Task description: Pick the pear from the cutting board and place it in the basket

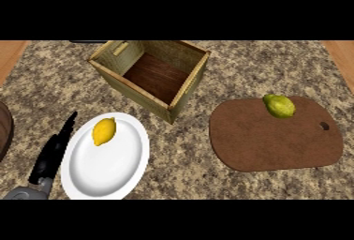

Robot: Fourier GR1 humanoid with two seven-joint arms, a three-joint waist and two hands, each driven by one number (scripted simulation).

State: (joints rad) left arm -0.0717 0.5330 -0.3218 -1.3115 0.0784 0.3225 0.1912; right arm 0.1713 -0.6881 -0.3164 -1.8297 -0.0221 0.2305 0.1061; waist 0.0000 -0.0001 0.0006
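Observation:
A green-yellow pear (278, 106) lies near the far edge of the brown cutting board (276, 140) at the right. The basket (181, 96), a square wooden box open at the top, stands at the upper middle with nothing inside. My left hand (54, 150) comes in at the lower left, its black fingers straight and pointing away along the white plate's left rim. It holds nothing and is far from the pear. My right hand does not show.
A white plate (104, 168) at the lower left carries a yellow lemon (104, 131). A dark round wooden object (3, 131) pokes in at the left edge. Speckled granite counter (180, 154) lies between plate and board.

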